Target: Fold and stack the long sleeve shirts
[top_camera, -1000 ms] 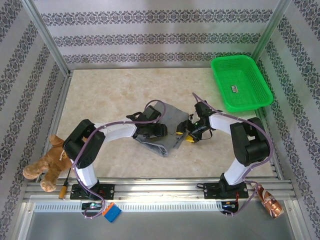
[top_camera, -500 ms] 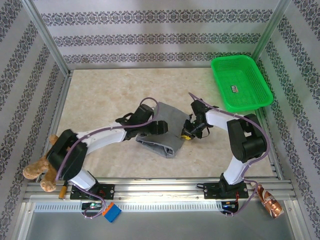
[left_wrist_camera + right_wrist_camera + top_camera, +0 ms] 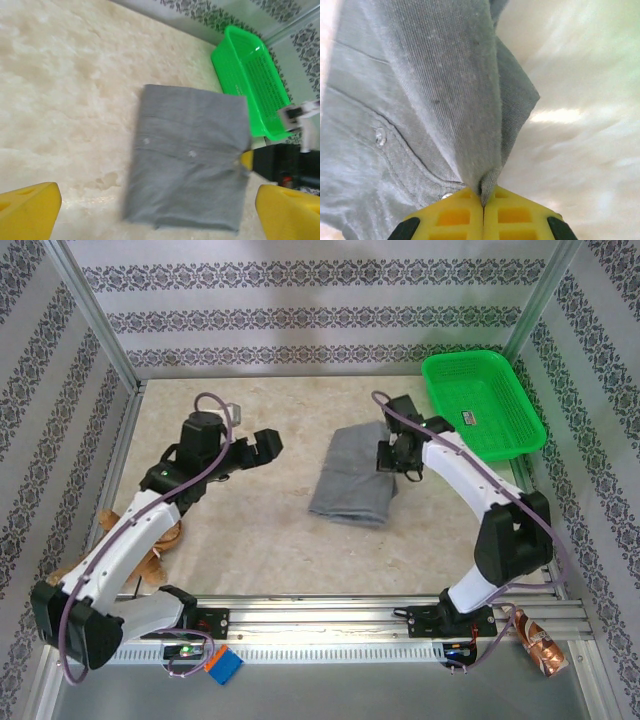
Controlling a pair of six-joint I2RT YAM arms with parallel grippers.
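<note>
at right wrist, right claw (image 3: 483,199) clamps grey shirt (image 3: 420,75) fold, buttons (image 3: 380,136) showing; overhead, left claw (image 3: 265,441) wide, empty.

Item: grey long sleeve shirt (image 3: 350,478), plain soft fabric with a fine rib
Shape: folded into a compact rectangle
Detail: a stitched placket with small pale buttons faces up
Pose: mostly flat, set slightly askew
Place: right of centre on the pale worktop (image 3: 250,530)
Edge: the fabric on its right side is drawn up into a ridge, pinched in the right gripper (image 3: 482,202)
</note>
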